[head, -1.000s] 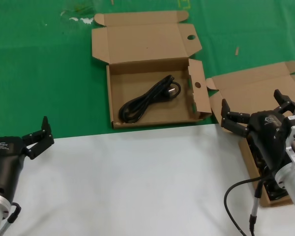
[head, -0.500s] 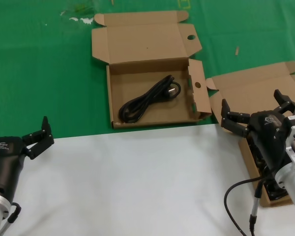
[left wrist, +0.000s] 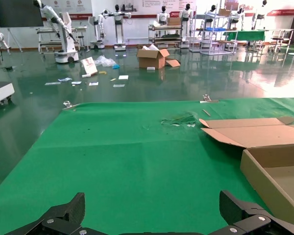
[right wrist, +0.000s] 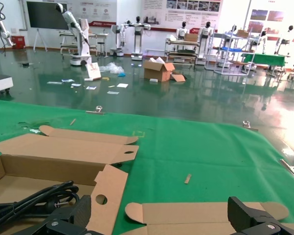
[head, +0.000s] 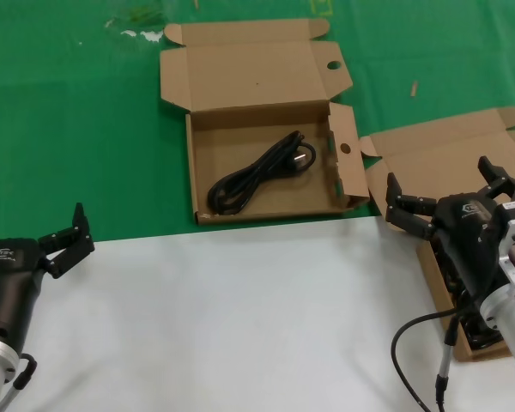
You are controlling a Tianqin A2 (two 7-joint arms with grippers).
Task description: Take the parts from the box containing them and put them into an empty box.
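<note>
Nearest, the left gripper (head: 67, 240) hangs spread over the white sheet (head: 240, 318) while the right gripper (head: 451, 197) hangs spread above the angled box (head: 429, 159), and farther off one black cable (head: 259, 172) lies coiled inside the wide box (head: 266, 202) on the green cloth (head: 69, 129)

Right gripper (head: 446, 193) and left gripper (head: 64, 236), fingers spread apart.

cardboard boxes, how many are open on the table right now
2. One wide box sits centre on the green mat, a black cable lying inside. A second angled box is at right, largely hidden behind the right gripper; its contents are mostly blocked.
</note>
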